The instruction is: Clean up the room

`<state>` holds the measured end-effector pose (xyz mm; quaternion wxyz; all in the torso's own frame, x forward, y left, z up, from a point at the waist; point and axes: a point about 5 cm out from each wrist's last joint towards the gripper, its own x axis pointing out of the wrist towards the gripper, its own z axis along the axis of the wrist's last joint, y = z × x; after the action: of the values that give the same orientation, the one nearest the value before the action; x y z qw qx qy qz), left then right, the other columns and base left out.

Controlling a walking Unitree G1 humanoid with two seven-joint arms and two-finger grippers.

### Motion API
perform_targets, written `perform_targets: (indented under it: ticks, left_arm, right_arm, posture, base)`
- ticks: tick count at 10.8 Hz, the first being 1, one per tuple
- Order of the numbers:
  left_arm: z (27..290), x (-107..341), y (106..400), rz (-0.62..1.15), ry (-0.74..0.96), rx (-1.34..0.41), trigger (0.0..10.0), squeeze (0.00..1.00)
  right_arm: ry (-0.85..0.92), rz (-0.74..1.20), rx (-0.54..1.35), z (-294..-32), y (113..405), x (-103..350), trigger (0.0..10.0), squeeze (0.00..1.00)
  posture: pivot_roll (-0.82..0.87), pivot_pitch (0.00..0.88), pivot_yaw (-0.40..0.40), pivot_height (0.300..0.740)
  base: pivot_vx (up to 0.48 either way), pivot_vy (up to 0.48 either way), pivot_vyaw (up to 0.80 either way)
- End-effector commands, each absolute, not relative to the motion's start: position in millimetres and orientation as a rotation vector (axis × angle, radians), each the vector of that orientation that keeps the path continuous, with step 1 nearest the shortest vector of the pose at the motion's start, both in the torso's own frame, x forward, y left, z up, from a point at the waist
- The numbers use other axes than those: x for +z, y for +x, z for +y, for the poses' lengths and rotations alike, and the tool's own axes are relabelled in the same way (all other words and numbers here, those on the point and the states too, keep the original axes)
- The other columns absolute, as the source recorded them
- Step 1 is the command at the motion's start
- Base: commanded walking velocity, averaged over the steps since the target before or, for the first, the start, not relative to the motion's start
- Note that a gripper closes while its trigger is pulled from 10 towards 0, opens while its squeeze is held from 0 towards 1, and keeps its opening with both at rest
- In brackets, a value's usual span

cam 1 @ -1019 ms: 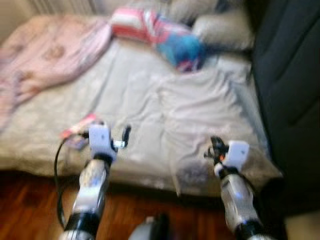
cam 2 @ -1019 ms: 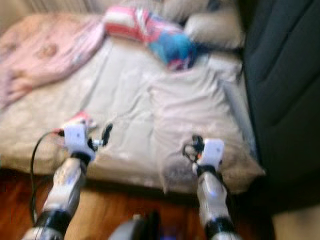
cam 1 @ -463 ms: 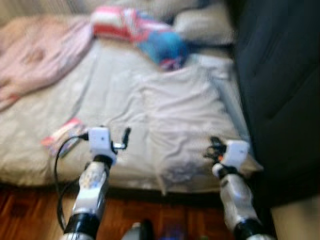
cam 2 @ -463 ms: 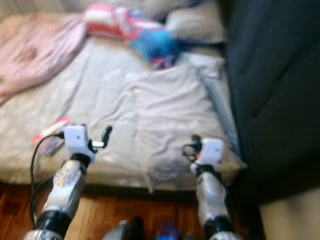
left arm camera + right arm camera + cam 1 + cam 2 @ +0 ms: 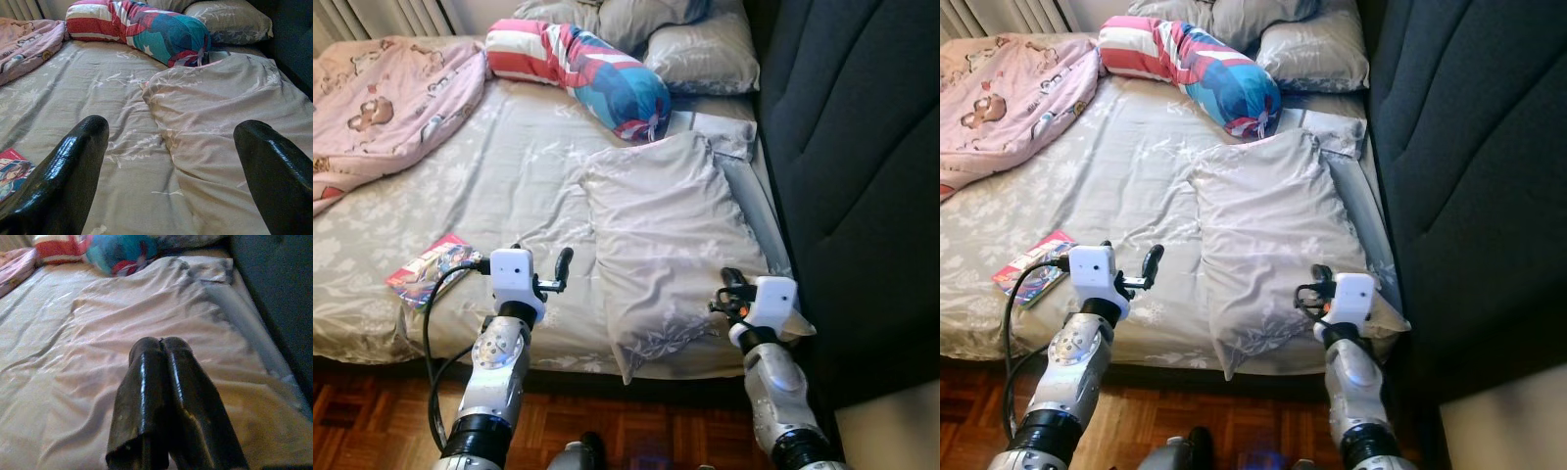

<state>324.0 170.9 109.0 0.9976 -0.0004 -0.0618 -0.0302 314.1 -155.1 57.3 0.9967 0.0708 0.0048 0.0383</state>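
Camera panned right | pillow lengthwise alongside headboard | left end effector released | right end effector clenched empty

Lying flat on the bed, a large grey floral pillow, rumpled, near the dark headboard side, one corner reaching over the mattress edge. Beyond it, a red, white and blue printed bolster, laid slantwise against two grey pillows. Heaped at the far left corner, a pink cartoon-print blanket. Near the front edge, a thin colourful magazine, flat on the grey floral sheet.
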Motion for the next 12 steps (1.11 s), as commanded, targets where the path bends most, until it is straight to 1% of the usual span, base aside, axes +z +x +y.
perform_targets:
  ticks: [1,8,9,12]
  left_arm:
    - [174.4,104.2,321.3,-0.104,-0.008,-0.051,10.0,0.00]
    - [174.4,103.2,320.5,-0.101,-0.013,-0.064,10.0,0.00]
    - [174.3,103.3,320.7,-0.101,-0.012,-0.067,10.0,0.00]
    - [175.3,103.1,321.0,-0.091,-0.009,-0.080,10.0,0.00]
  right_arm:
    - [0.140,0.017,0.088,-153.1,312.3,55.0,10.0,0.00]
    - [0.158,0.023,0.077,-153.9,314.3,55.6,10.0,0.00]
    - [0.163,0.030,0.073,-153.4,314.9,55.2,10.0,0.00]
    - [0.154,0.019,0.080,-151.5,314.8,56.2,10.0,0.00]
  posture:
    - [0.06,0.213,0.029,0.740]
    - [0.06,0.208,0.023,0.740]
    - [0.07,0.208,0.023,0.740]
    - [0.06,0.210,0.023,0.740]
  base:
    - [0.240,0.000,0.00]
    - [0.272,0.000,0.00]
    - [0.277,0.000,-0.78]
    - [0.000,0.000,0.00]
